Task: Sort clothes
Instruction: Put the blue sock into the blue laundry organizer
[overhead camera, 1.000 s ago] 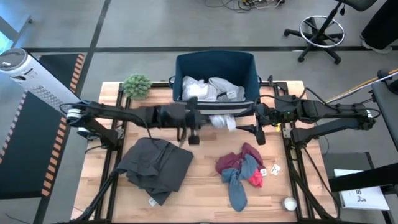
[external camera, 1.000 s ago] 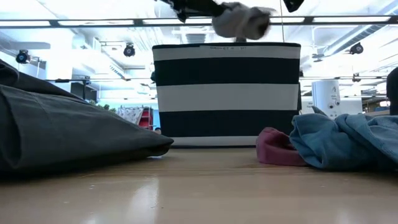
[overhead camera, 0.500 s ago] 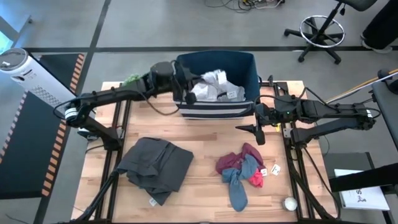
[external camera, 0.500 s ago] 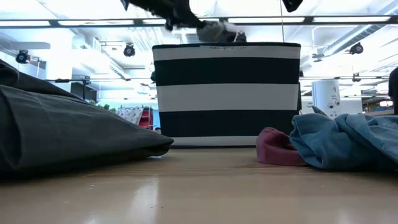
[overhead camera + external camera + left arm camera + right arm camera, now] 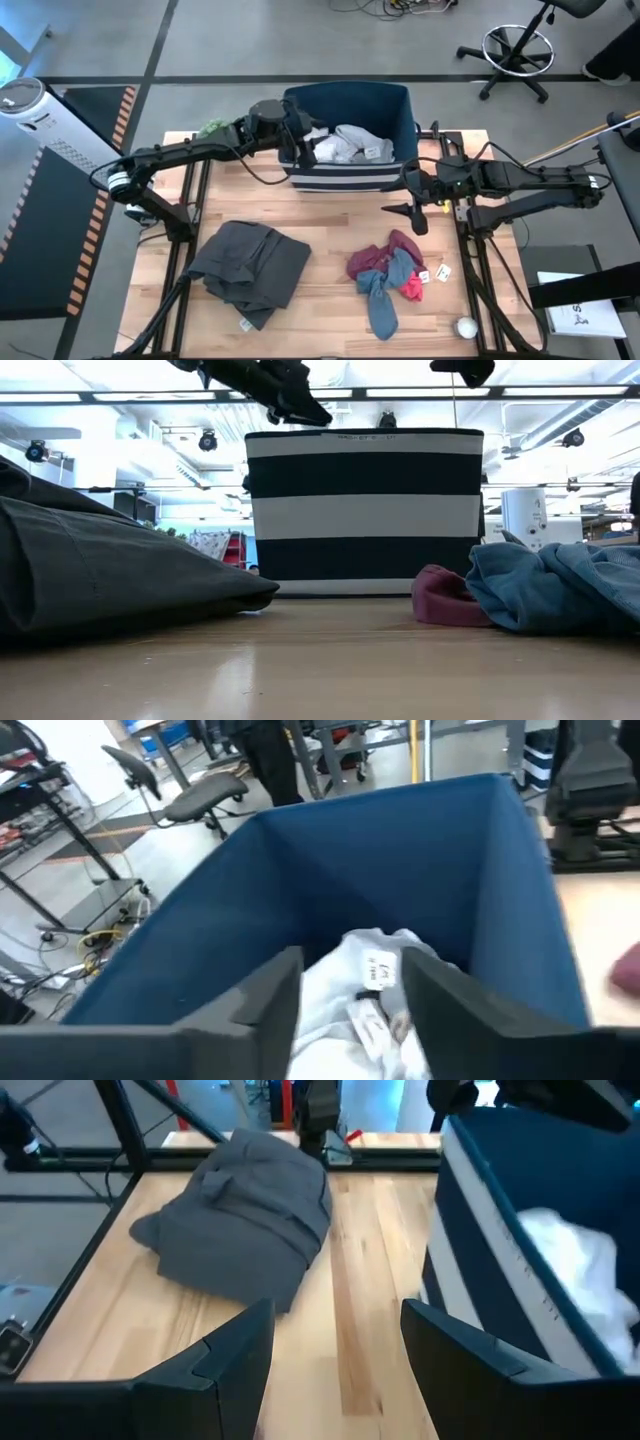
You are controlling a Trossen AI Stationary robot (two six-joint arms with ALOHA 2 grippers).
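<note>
The left gripper (image 5: 290,405) hung dark above the upper left corner of the striped bin (image 5: 365,510), its finger spacing unclear. Below it and to its left lay the dark grey garment (image 5: 110,565) on the table (image 5: 320,665). Far to its lower right sat the maroon garment (image 5: 445,600), touching the turquoise-blue garment (image 5: 560,595) beside it

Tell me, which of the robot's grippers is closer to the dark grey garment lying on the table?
Right. The right gripper hangs over bare table some way to the right of the dark grey garment; the left gripper is farther off, over the navy bin.
</note>
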